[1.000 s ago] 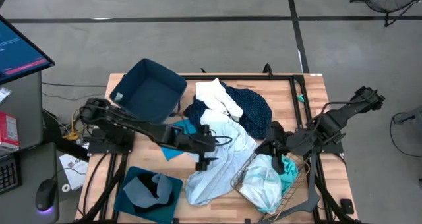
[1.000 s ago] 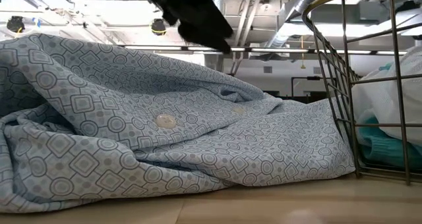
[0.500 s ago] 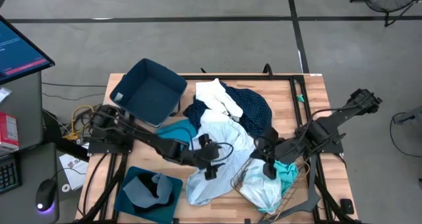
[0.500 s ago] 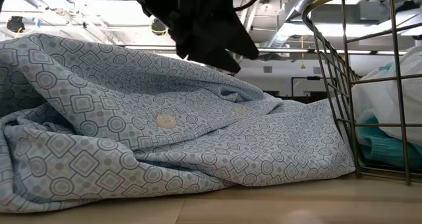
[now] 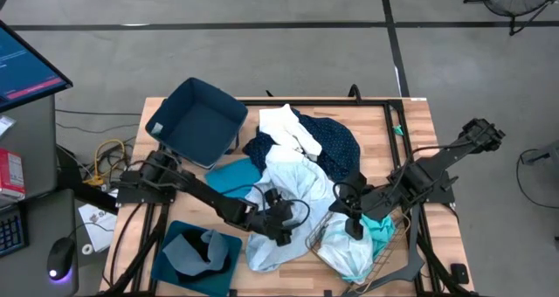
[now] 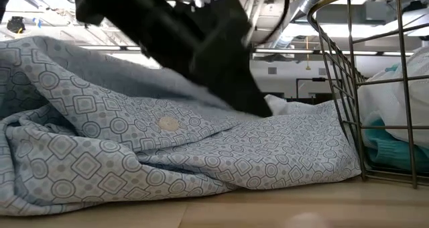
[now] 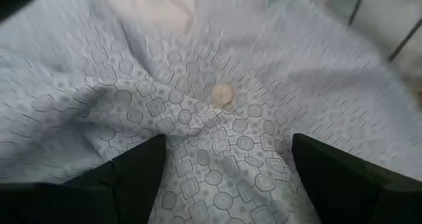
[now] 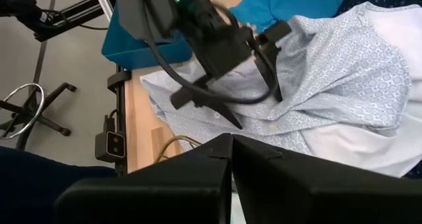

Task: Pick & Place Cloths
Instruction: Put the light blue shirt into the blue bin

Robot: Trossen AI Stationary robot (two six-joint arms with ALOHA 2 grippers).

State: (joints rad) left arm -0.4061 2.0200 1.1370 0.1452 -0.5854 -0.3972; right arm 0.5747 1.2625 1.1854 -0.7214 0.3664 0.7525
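A pale blue patterned shirt (image 5: 293, 192) lies crumpled across the table's middle, with one button (image 7: 223, 92) showing. My left gripper (image 7: 227, 141) is open and low over it, one finger on each side of the button. A cyan cloth (image 5: 234, 176), a white cloth (image 5: 286, 127) and a navy dotted cloth (image 5: 336, 140) lie beyond it. A grey cloth (image 5: 199, 247) rests in the near bin. My right gripper (image 5: 352, 230) is shut, holds nothing and hangs over the wire basket's rim. My left gripper comes slanting down from the table's left. Its open fingertips (image 8: 232, 120) are set against the shirt's upper layer (image 7: 217, 128) near the button. The fold under them (image 6: 268, 114) is pushed down. Nothing is pinched between the fingers.
A wire basket (image 5: 325, 231) at the near right holds a pale bundle and a teal cloth. One dark blue bin (image 5: 199, 120) stands at the far left and another (image 5: 175, 266) at the near left. Bare wood (image 5: 410, 140) shows at the far right.
My left gripper has come down and toward the near edge onto the pale blue shirt, rolling as it went, and has stayed open. The shirt's upper fold has sunk beneath it. My right gripper has dropped a little toward the basket, still shut.
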